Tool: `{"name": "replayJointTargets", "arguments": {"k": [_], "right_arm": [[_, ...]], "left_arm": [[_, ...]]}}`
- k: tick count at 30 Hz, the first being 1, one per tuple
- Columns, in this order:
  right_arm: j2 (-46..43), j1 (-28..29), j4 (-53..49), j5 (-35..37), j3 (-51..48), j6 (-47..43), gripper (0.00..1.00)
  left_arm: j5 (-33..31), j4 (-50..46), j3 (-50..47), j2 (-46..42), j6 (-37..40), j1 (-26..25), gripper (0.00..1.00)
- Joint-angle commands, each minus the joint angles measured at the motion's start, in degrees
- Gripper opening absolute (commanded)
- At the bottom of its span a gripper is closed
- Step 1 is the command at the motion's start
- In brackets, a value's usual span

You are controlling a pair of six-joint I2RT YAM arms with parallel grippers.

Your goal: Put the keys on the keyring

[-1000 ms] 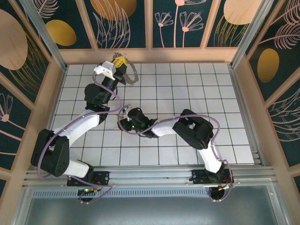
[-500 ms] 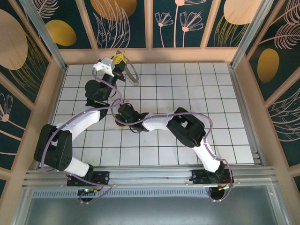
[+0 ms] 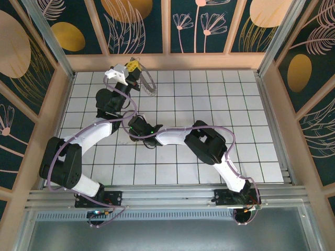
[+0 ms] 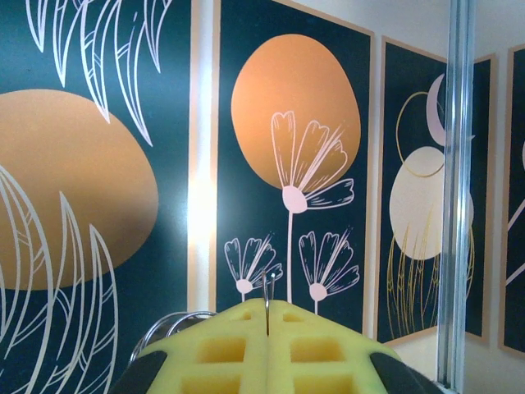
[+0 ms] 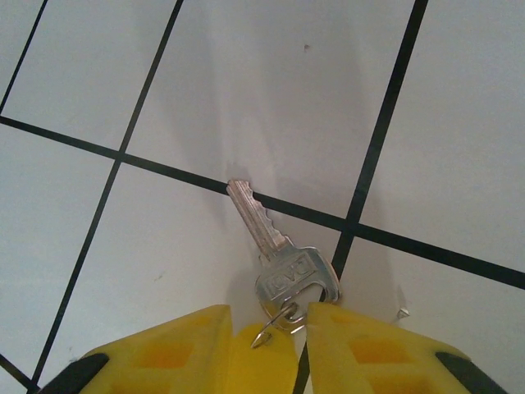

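A silver key (image 5: 275, 246) lies flat on the white tiles, its blade pointing away from me. A small wire loop and a yellow tag (image 5: 264, 355) hang at its head. My right gripper (image 5: 267, 345) is low over it and open. Its yellow fingers (image 5: 164, 353) stand on either side of the tag and the key's head. In the top view the right gripper (image 3: 134, 124) sits left of centre, hiding the key. My left gripper (image 3: 134, 67) is raised at the back left, shut on the thin silvery keyring (image 3: 152, 89). The keyring's wire (image 4: 268, 289) pokes up between the closed pads (image 4: 328, 345).
The patterned back wall (image 3: 167, 26) and its wooden sill are right behind the left gripper. A metal post (image 4: 455, 189) stands to its right. The two forearms lie close together over the left half of the tiled table (image 3: 220, 94).
My right arm has swung left and further back toward the left arm, and its jaws have narrowed. The left gripper has shifted slightly and the keyring it holds has turned.
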Motion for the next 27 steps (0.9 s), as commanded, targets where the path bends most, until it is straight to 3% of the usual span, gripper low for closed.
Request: {"name": "replayJointTargets", "arguments": {"k": [1, 7, 13, 27], "right_arm": [[2.1, 0.13, -2.24, 2.26, 1.69, 1.14, 0.29], [1.84, -0.18, -2.71, 2.82, 2.01, 0.92, 0.19], [-1.23, -0.41, -1.12, 3.48, -2.42, 1.13, 0.0], [-18.96, -5.34, 4.74, 6.07, -30.09, 2.78, 0.0]], "left_arm": [[0.56, 3.71, 2.11, -0.17, -1.14, 0.6, 0.0], [0.91, 3.72, 2.16, 0.01, -1.54, 0.56, 0.0], [1.61, 3.09, 2.17, -0.34, -1.71, 0.6, 0.0], [9.67, -0.13, 2.1, -1.57, -7.02, 0.55, 0.0]]}}
